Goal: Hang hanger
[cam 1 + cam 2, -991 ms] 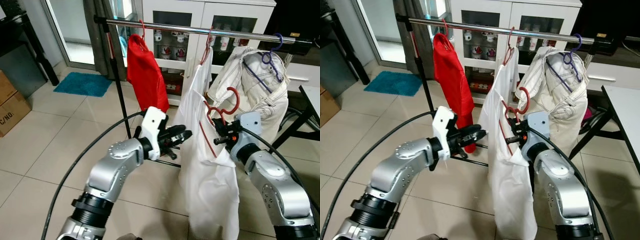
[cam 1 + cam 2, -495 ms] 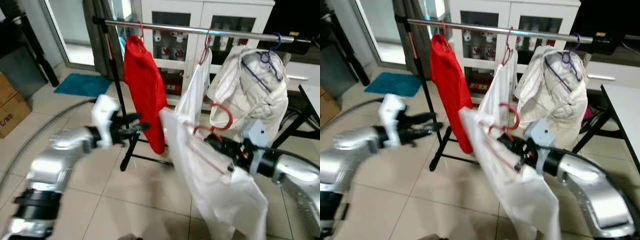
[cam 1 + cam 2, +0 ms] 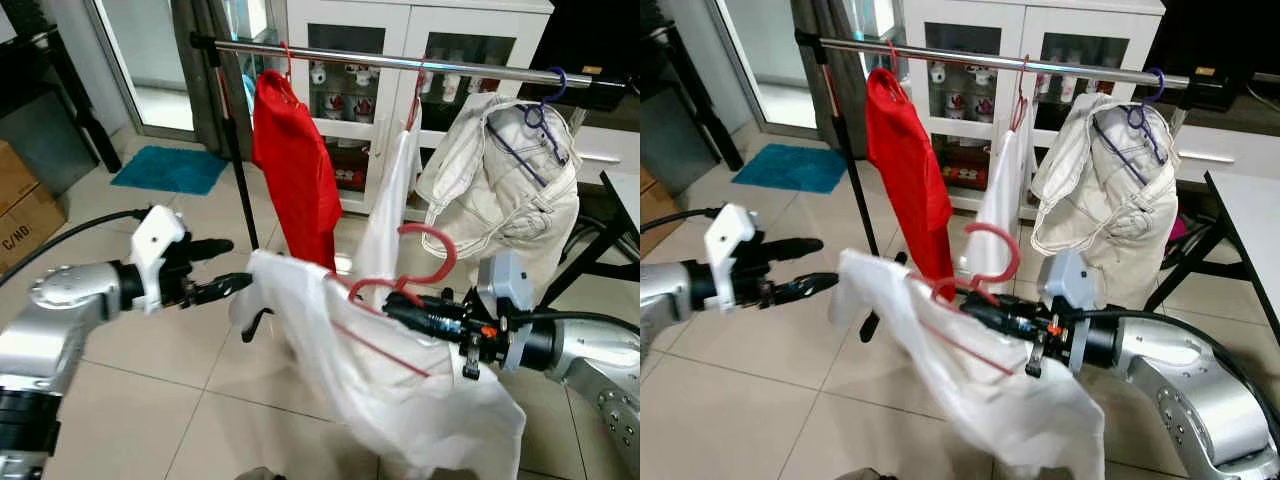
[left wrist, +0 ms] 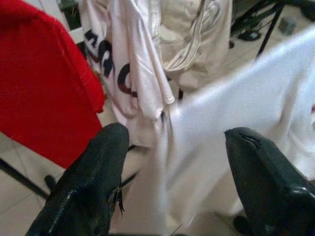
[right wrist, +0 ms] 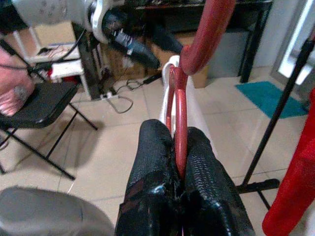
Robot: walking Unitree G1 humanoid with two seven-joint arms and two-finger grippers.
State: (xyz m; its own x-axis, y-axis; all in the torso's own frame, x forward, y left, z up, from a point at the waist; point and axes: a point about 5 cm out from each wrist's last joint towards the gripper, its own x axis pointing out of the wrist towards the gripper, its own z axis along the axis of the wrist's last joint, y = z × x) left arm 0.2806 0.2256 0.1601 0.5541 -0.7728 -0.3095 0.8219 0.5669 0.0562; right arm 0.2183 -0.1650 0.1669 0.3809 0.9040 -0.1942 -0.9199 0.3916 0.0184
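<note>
A red hanger [image 3: 428, 262] carries a white garment [image 3: 400, 395] that billows out low in front of me. My right gripper [image 3: 405, 306] is shut on the hanger's neck [image 5: 180, 113], below its hook, well under the metal rail [image 3: 400, 62]. Left of the garment's edge, my left gripper [image 3: 228, 266] is open, and the white cloth [image 4: 231, 123] lies beyond its spread fingers [image 4: 98, 177]. On the rail hang a red garment [image 3: 300, 165], a white shirt [image 3: 395, 195] and a cream jacket [image 3: 510, 170] on a purple hanger [image 3: 545, 95].
The rack's black upright [image 3: 232, 150] stands between my left arm and the red garment. A white glass-door cabinet [image 3: 345, 40] is behind the rail. A cardboard box [image 3: 22, 215] and teal mat [image 3: 168, 168] lie left; a table edge [image 3: 622, 190] is right.
My right arm has swung the hanger and white garment to the left, spreading the cloth out. My left arm has drawn back to the left, away from the garment.
</note>
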